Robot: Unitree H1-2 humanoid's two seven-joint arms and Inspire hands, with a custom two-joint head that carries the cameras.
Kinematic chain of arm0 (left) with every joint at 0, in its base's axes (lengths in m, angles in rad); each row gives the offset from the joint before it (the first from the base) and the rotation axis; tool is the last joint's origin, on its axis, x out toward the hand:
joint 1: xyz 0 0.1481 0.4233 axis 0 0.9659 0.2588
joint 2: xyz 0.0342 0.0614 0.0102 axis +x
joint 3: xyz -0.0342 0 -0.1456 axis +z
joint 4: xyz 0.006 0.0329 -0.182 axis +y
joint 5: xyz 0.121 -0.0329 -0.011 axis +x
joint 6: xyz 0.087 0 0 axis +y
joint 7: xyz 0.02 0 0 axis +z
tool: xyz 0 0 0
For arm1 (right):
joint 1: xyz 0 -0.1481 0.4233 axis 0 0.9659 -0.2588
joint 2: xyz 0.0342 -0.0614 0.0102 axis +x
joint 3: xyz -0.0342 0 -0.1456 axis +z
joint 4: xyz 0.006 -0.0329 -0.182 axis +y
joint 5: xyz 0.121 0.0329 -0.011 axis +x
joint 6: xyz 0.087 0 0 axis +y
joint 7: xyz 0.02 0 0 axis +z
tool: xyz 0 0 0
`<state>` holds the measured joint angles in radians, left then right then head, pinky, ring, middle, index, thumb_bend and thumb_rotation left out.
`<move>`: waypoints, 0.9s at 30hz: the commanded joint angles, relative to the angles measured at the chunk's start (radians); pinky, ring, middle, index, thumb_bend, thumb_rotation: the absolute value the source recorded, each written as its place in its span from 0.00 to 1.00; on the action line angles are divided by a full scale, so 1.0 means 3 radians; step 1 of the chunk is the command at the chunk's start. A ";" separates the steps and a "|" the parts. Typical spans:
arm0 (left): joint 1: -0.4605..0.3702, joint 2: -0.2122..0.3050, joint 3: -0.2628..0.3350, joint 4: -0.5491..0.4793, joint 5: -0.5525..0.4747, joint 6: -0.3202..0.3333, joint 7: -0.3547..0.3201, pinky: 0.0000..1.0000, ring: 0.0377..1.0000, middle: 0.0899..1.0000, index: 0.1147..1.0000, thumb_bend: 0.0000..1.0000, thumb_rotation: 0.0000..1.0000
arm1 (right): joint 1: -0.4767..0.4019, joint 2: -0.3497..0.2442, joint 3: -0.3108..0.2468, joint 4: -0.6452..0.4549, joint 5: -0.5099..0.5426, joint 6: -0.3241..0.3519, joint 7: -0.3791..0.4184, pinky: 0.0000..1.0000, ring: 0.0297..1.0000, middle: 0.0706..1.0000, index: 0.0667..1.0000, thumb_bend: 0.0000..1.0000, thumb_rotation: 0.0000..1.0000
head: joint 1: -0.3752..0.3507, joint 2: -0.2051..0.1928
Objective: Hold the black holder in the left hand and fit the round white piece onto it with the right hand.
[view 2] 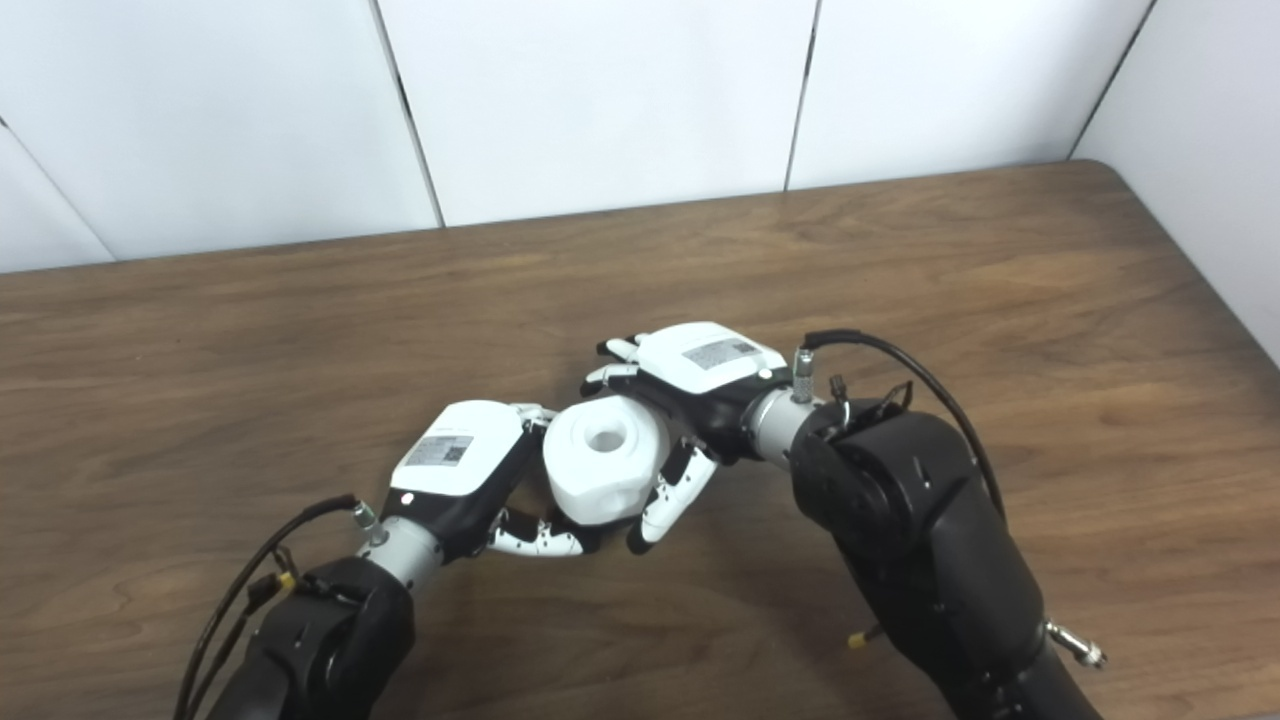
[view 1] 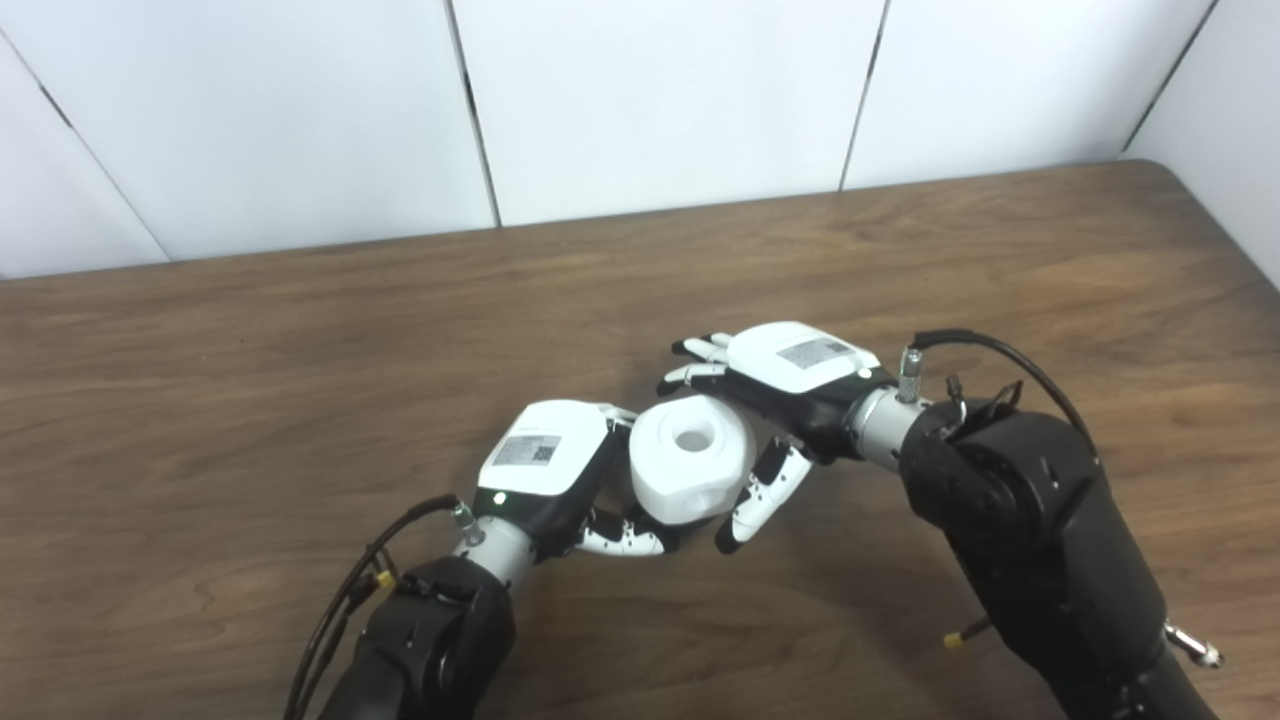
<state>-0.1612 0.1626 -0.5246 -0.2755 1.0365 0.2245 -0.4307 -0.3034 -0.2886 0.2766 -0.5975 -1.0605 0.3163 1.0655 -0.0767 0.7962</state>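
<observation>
We see the round white piece [view 1: 692, 458] between both hands, above the table [view 1: 250, 400], its centre hole facing up, so its axis runs vertically. It looks smooth, matte and thick-walled. Our left hand [view 1: 560, 480] curls under and against its left side; whether it grips the black holder, which stays hidden, we cannot tell. Our right hand [view 1: 780, 395] touches the right side, fingers spread.

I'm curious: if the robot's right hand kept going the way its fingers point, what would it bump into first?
Probably the round white piece. The right hand points left toward it, fingers already beside or touching it. Beyond sits the left hand. Depth is hard to judge.
</observation>
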 commanded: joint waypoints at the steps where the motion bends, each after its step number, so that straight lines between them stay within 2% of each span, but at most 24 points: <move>1: 0.0039 -0.0011 -0.0045 0.0079 -0.0026 -0.0024 -0.0065 0.80 0.84 0.77 0.42 0.52 0.06 | -0.0161 0.0021 -0.0057 -0.0154 -0.0011 0.0017 -0.0021 1.00 1.00 1.00 0.85 1.00 0.39 | -0.0002 0.0003; 4: 0.0045 -0.0013 -0.0028 0.0058 -0.0025 -0.0016 -0.0054 0.78 0.82 0.76 0.43 0.52 0.08 | -0.0186 0.0026 -0.0077 -0.0152 -0.0018 0.0015 -0.0013 1.00 1.00 1.00 0.86 1.00 0.40 | 0.0013 -0.0002; 5: 0.0032 -0.0015 -0.0027 0.0021 -0.0018 0.0028 -0.0139 0.78 0.81 0.76 0.51 0.66 0.17 | -0.0202 0.0022 -0.0083 -0.0147 -0.0022 0.0018 0.0001 1.00 1.00 1.00 0.86 1.00 0.40 | 0.0023 -0.0006; 6: 0.0025 -0.0018 -0.0020 -0.0009 -0.0030 0.0057 -0.0195 0.82 0.83 0.78 0.64 0.75 0.27 | -0.0217 0.0020 -0.0088 -0.0140 -0.0026 0.0020 0.0014 1.00 1.00 1.00 0.86 1.00 0.40 | 0.0032 -0.0007; 9: 0.0042 -0.0057 0.0053 -0.0087 -0.0173 0.0104 -0.0227 0.90 0.85 0.83 0.85 0.90 0.37 | -0.0258 0.0016 -0.0109 -0.0126 -0.0017 0.0040 0.0072 1.00 1.00 1.00 0.87 1.00 0.40 | 0.0036 -0.0008; 13: 0.0076 -0.0134 0.0152 -0.0169 -0.0310 0.0273 -0.0308 0.91 0.87 0.87 0.93 0.96 0.41 | -0.0282 0.0014 -0.0125 -0.0101 -0.0001 0.0046 0.0097 1.00 1.00 1.00 0.87 1.00 0.40 | 0.0037 -0.0008; 16: 0.0082 -0.0154 0.0176 -0.0213 -0.0358 0.0384 -0.0409 0.92 0.89 0.90 0.97 0.97 0.42 | -0.0281 0.0010 -0.0130 -0.0093 0.0011 0.0052 0.0087 1.00 1.00 1.00 0.87 1.00 0.40 | 0.0035 -0.0007; 22: 0.0046 -0.0190 0.0183 -0.0373 -0.0302 0.0780 -0.0835 0.98 0.97 0.98 1.00 1.00 0.46 | -0.0253 0.0006 -0.0136 -0.0084 0.0057 0.0056 0.0066 1.00 1.00 1.00 0.86 1.00 0.40 | 0.0055 -0.0004; 27: 0.0028 -0.0259 0.0268 -0.0526 -0.0046 0.0817 -0.1251 0.99 0.99 1.00 1.00 1.00 0.49 | -0.0275 0.0003 -0.0145 -0.0047 0.0108 0.0078 0.0052 1.00 1.00 0.99 0.86 1.00 0.41 | 0.0075 -0.0025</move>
<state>-0.1510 0.0908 -0.4493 -0.4180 1.0039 0.4501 -0.7506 -0.3478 -0.2849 0.2469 -0.5972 -1.0373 0.3346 1.1014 -0.0552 0.7885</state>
